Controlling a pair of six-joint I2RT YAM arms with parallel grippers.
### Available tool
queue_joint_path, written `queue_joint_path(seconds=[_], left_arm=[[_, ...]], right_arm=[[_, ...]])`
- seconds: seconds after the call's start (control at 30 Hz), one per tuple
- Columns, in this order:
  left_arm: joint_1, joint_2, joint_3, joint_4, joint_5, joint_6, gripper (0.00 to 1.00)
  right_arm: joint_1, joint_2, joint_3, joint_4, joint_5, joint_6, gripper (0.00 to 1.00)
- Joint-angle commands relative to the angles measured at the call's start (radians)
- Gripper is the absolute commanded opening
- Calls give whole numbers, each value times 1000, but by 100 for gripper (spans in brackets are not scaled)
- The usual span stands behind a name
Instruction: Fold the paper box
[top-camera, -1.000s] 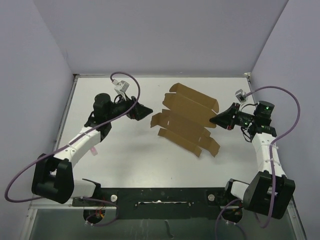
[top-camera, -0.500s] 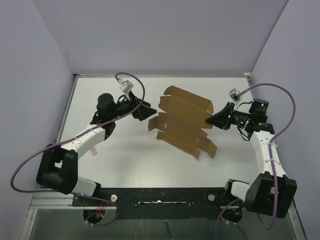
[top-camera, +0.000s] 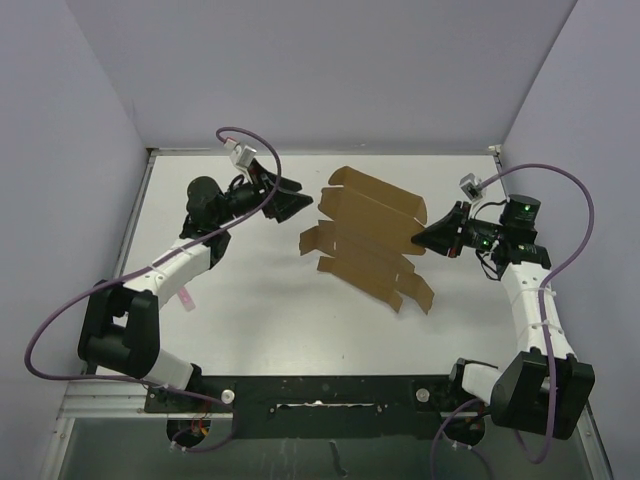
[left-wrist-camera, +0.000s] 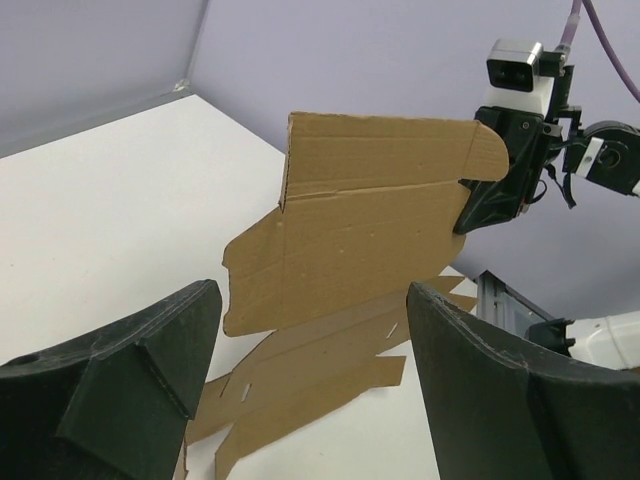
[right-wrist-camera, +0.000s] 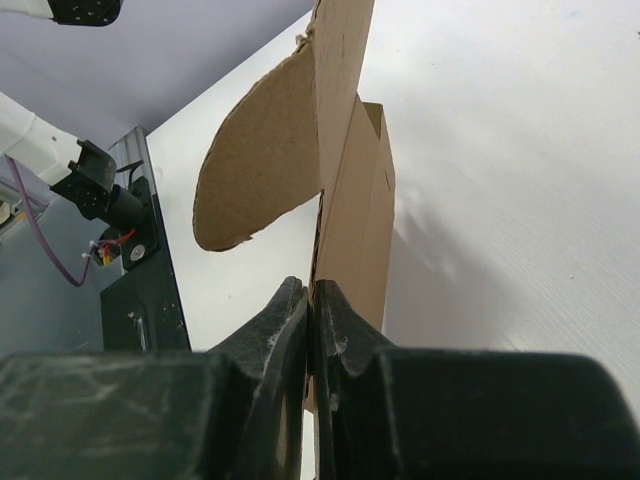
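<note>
**What Surrounds My Workspace**

A white table (top-camera: 260, 320) spreads out beneath me, its top matte. Plain lavender walls (top-camera: 320, 70) close it in at the back and on both sides. A small pale pink strip (top-camera: 187, 297) lies flat toward its left side. A black rail (top-camera: 300, 395) runs along the near edge.

top: overhead, far | wrists: close, opposed — both see paper box (left-wrist-camera: 370, 230)

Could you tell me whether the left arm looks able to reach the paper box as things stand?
Probably yes: the left tool is open and faces the paper box, nothing lies between them, and the right tool grips its opposite edge.
</note>
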Motion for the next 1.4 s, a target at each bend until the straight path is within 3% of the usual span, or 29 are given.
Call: queue_joint_path(seconds=[0.0,0.17,0.53,0.83,1.0,1.17,1.23,1.37], left_arm=[[10,-20,16,31,53,59,74],[11,8,-1,23,58,127,75],[-3,219,-53,453,99,-1,74],[-80,312,-17,545,143,-25,63],[-112,308,-28,543,119,-1,46],[-117,315,-19,538,128,23,3],[-115,317,-25,553,133,31,0],[-109,317,-26,565,145,52,0]], right_arm=[[5,-21,0,66,-72,7,0],[4,-16,2,51,-88,-26,0],[-2,14,40,-139,-127,-240,0],[-15,33,58,-214,-140,-309,0],[-9,42,63,-219,-106,-307,0],[-5,43,73,-249,-88,-336,0],[-5,43,71,-251,-62,-339,0],[-6,52,69,-247,-15,-338,13]])
